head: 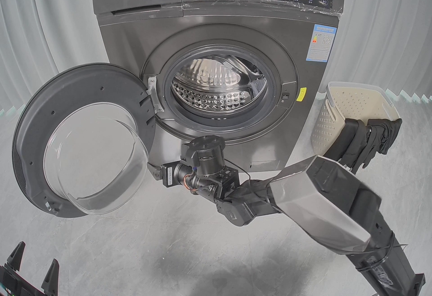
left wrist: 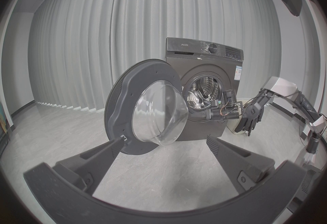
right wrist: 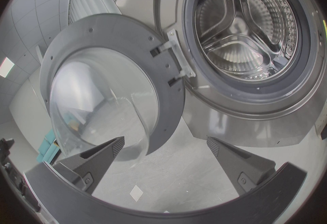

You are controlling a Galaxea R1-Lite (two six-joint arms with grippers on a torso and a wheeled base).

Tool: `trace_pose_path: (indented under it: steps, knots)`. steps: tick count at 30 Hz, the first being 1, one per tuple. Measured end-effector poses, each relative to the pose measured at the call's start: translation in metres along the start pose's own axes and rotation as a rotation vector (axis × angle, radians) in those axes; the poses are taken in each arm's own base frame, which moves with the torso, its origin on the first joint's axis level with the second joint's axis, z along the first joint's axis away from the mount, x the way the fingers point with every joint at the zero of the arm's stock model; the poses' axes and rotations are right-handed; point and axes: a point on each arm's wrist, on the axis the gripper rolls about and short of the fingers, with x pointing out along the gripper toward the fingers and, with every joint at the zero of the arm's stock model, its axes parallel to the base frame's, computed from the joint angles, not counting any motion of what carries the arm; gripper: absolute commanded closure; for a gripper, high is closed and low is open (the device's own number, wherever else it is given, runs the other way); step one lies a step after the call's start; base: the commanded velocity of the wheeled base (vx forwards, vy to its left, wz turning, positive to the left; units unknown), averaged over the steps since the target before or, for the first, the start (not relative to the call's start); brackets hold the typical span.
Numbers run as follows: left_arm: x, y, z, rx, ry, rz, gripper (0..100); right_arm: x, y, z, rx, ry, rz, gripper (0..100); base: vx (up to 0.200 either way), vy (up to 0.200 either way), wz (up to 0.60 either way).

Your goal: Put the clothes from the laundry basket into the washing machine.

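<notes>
The right claw is spread wide and grips nothing, at 6 o'clock below the washing machine drum opening. The left claw is also wide apart, low at 7 o'clock. Dark clothes hang over the laundry basket rim, at 3 o'clock from the machine.
</notes>
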Motion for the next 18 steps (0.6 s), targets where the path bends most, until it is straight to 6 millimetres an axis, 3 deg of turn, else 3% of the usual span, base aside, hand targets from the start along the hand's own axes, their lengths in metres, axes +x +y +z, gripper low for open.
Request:
trace_pose_path:
  steps: [5,10,18]
  knots:
    - [0.000,0.000,0.000,0.000,0.000,0.000,0,-0.028,-0.005,0.029,0.000,0.001,-0.022,0,0.000,0.000,0.00]
    - [0.000,0.000,0.000,0.000,0.000,0.001,0,-0.072,-0.016,0.052,-0.005,0.034,-0.062,0,0.000,0.000,0.00]
    - [0.000,0.000,0.000,0.006,0.000,0.003,0,-0.167,-0.036,0.080,-0.038,0.050,-0.134,0,0.000,0.000,0.00]
